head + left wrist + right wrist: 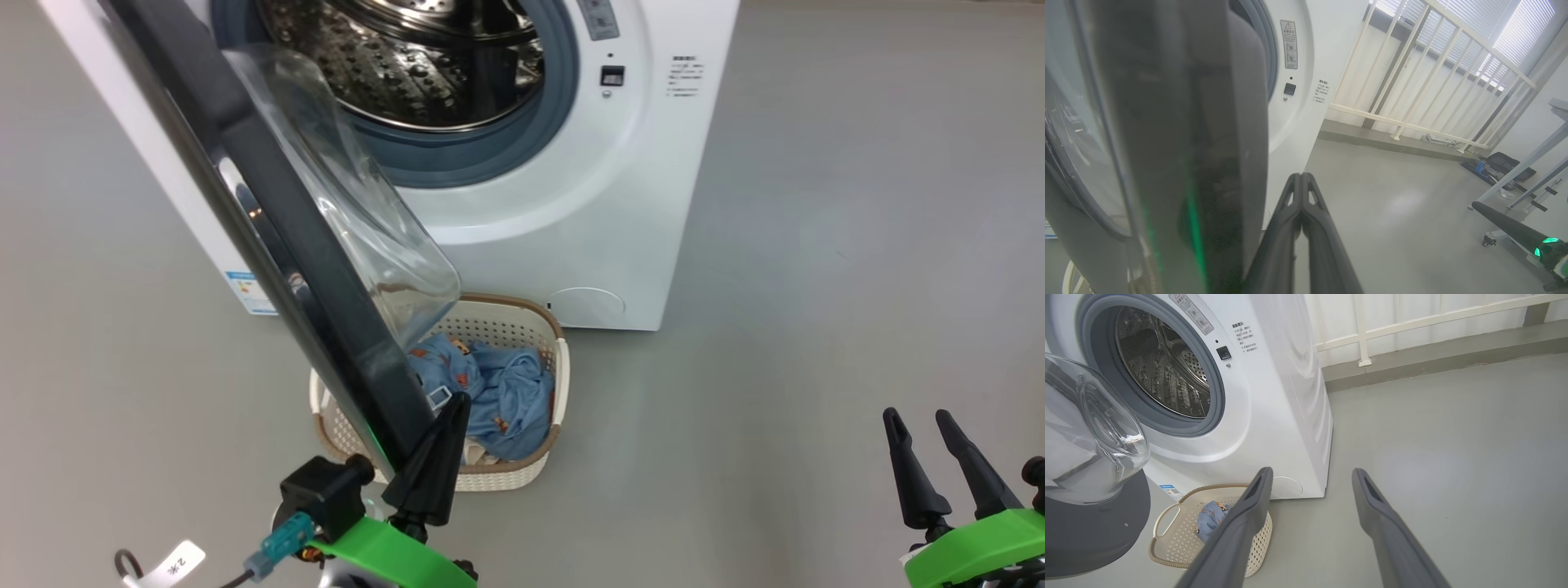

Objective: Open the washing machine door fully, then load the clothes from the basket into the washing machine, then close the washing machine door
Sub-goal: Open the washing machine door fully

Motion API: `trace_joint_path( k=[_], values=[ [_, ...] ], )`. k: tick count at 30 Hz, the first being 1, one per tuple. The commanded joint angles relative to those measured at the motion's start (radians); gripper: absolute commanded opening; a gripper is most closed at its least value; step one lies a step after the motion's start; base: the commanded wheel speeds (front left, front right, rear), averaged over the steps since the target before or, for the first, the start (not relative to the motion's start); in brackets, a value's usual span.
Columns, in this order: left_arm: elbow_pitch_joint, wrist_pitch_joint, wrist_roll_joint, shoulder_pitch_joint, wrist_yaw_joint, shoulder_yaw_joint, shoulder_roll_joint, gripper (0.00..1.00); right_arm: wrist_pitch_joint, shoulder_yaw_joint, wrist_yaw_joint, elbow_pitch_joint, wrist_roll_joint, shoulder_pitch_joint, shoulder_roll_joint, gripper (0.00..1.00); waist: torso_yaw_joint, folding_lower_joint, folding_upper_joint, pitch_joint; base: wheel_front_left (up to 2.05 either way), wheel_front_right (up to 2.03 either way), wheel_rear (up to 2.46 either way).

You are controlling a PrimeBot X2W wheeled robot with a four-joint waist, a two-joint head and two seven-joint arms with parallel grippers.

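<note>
in the head view the washing machine door (326, 269) stands swung out from the washing machine (588, 212), partly over the basket (506, 314) of clothes (506, 400) at the machine's foot. the left gripper (460, 400) has its fingers pressed together on nothing at the door's lower edge, and the right gripper (916, 415) is spread and empty. in the left wrist view the shut fingers lie just beside the door's dark rim; in the right wrist view the wide-apart fingers point past the basket.
</note>
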Motion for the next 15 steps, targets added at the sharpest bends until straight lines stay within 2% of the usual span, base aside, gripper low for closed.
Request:
trace_joint_path(
  k=[1, 15],
  values=[
    [-0.025, -0.013, 0.007, -0.013, 0.010, 0.060, 0.031, 0.00, -0.013, 0.025, 0.002, -0.026, 0.002, -0.022, -0.028, 1.00, 0.014, 0.0000, 0.0000, -0.001, 0.00, 0.00, 0.00],
    [-0.050, -0.014, 0.013, 0.010, 0.026, 0.052, 0.031, 0.00, -0.013, 0.019, 0.002, -0.026, 0.002, -0.013, -0.033, 1.00, 0.105, 0.0000, 0.0000, -0.011, 0.00, 0.00, 0.00]
  ],
)
